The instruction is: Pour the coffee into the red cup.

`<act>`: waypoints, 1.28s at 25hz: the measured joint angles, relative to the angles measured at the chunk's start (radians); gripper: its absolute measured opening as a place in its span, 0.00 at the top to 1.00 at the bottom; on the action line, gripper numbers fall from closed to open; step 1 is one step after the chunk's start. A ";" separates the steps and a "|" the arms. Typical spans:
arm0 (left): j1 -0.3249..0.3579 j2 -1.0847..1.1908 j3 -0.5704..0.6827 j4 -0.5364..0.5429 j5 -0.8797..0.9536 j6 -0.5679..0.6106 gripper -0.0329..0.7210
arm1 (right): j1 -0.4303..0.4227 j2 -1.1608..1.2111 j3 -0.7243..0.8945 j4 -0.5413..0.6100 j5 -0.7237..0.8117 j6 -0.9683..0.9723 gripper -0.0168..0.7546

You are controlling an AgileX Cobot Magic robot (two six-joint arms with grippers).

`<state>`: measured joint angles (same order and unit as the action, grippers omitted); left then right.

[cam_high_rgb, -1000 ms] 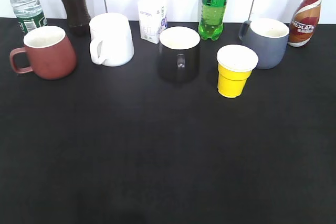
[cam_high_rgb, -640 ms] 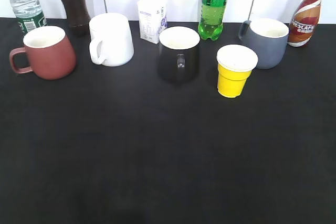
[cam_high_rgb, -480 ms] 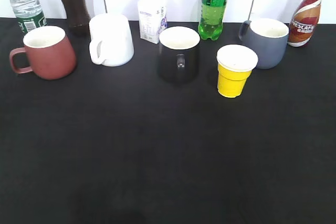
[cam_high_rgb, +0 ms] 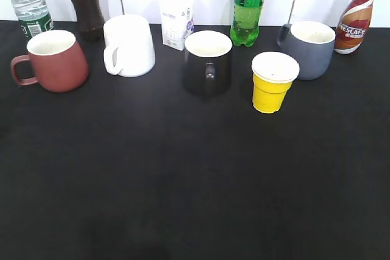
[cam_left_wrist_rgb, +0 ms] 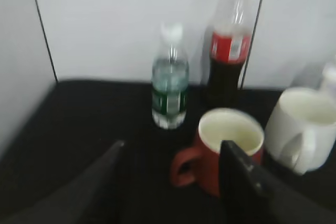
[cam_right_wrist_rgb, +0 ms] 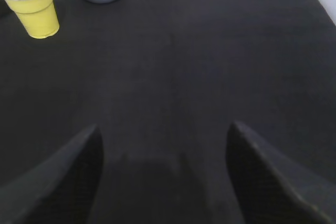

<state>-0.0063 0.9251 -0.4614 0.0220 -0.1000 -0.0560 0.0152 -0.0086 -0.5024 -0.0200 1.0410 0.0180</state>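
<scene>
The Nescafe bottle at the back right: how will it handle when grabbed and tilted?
The coffee bottle looks tall and narrow-based, so a side nudge could tip it. Its glossy label suggests a slippery grip. It appears mostly full, so probably heavy for its size.

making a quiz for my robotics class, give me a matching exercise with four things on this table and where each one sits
Things:
1. coffee bottle
2. red cup
3. yellow paper cup
4. black mug

Places (exterior view):
A. near the middle of the row, handle facing the camera
B. far left, handle pointing left
C. far right, at the back by the wall
D. right of the black mug, in front of the grey mug

Pairs: 1-C, 2-B, 3-D, 4-A
</scene>
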 joint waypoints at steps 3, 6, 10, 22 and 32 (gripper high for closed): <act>0.000 0.247 0.036 -0.003 -0.190 0.000 0.43 | 0.000 0.000 0.000 0.000 0.000 0.000 0.24; 0.000 0.422 0.036 0.010 -0.356 0.000 0.43 | 0.000 0.000 0.000 0.000 0.000 0.000 0.24; 0.000 0.605 0.036 0.063 -0.576 0.000 0.42 | 0.000 0.000 0.000 0.000 0.000 0.000 0.24; 0.009 0.933 -0.054 0.045 -0.916 0.000 0.42 | 0.000 0.000 0.000 0.000 0.000 0.000 0.24; 0.009 1.081 -0.237 0.049 -0.881 0.000 0.77 | 0.000 0.000 0.000 0.000 -0.001 0.000 0.24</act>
<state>0.0024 2.0058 -0.6986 0.0705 -0.9806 -0.0560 0.0152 -0.0086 -0.5024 -0.0200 1.0400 0.0180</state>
